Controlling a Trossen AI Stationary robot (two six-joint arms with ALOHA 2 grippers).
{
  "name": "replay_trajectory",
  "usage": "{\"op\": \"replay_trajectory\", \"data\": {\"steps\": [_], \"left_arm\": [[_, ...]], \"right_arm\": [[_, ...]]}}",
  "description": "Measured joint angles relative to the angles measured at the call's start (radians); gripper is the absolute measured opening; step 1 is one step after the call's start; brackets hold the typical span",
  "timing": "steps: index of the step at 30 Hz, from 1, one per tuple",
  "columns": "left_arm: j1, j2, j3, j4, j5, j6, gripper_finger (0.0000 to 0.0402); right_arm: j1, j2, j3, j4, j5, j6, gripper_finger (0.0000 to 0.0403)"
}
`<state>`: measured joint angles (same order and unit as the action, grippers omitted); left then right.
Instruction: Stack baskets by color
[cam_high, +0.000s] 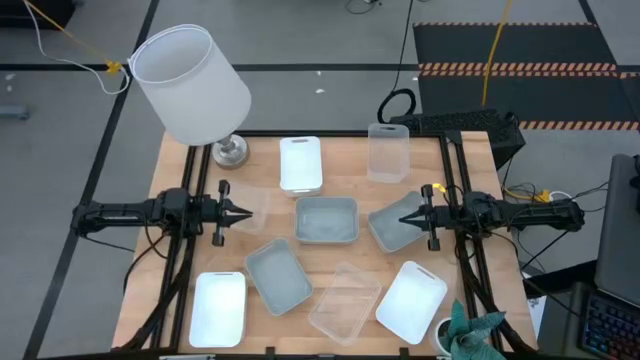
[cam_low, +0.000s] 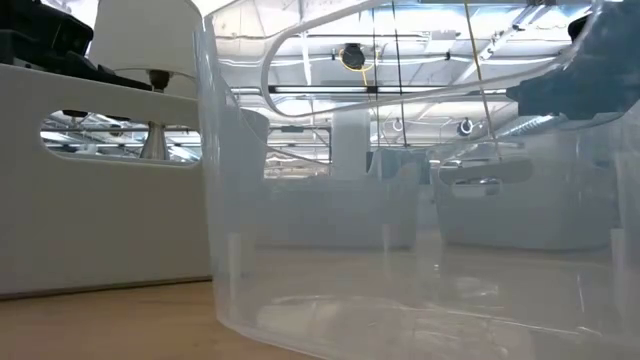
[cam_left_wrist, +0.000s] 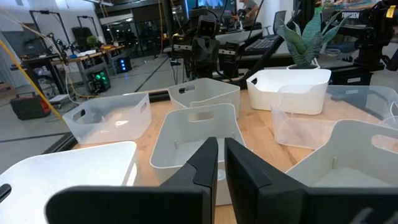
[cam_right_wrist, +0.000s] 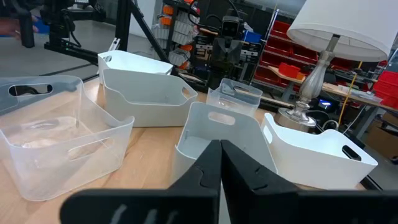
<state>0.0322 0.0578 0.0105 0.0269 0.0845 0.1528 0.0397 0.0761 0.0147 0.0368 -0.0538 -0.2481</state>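
Several baskets stand on their bases across the wooden table. White ones are at far centre (cam_high: 300, 163), near left (cam_high: 218, 308) and near right (cam_high: 410, 300). Grey-blue ones are at centre (cam_high: 326, 220), centre right (cam_high: 392, 225) and near centre left (cam_high: 278, 275). Clear ones are at far right (cam_high: 388, 152), centre left (cam_high: 252, 205) and near centre (cam_high: 345, 300). My left gripper (cam_high: 243, 213) is shut and level at the left, over the clear basket's edge. My right gripper (cam_high: 408, 216) is shut and level above the centre-right grey-blue basket. Neither holds anything.
A big white lamp (cam_high: 190, 85) stands at the far left corner on a metal foot (cam_high: 230, 150). A potted plant (cam_high: 470, 335) sits at the near right corner. Bare wood shows between the far baskets and the centre row.
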Motion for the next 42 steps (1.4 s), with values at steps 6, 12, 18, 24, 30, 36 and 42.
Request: {"op": "replay_trajectory", "data": {"steps": [6, 12, 18, 24, 30, 36, 42], "left_arm": [[0.000, 0.000, 0.000, 0.000, 0.000, 0.000, 0.0033], [0.000, 0.000, 0.000, 0.000, 0.000, 0.000, 0.0033], [0.000, 0.000, 0.000, 0.010, 0.000, 0.000, 0.0033], [0.000, 0.000, 0.000, 0.056, 0.000, 0.000, 0.0033], [0.000, 0.000, 0.000, 0.059, 0.000, -0.003, 0.0033], [0.000, 0.006, 0.000, 0.054, -0.012, -0.055, 0.0033], [-0.001, 0.008, 0.000, 0.053, -0.014, -0.097, 0.0020]], "right_arm": [[0.000, 0.000, 0.000, 0.000, 0.000, 0.000, 0.0000], [0.000, 0.000, 0.000, 0.000, 0.000, -0.009, 0.0000], [0.000, 0.000, 0.000, -0.001, 0.027, -0.193, 0.0000], [0.000, 0.000, 0.000, 0.000, 0.026, -0.234, 0.0000], [0.000, 0.000, 0.000, 0.001, 0.026, -0.227, 0.0000], [0.000, 0.000, 0.000, 0.004, 0.026, -0.103, 0.0000], [0.000, 0.000, 0.000, 0.004, 0.026, 0.015, 0.0000]]}}
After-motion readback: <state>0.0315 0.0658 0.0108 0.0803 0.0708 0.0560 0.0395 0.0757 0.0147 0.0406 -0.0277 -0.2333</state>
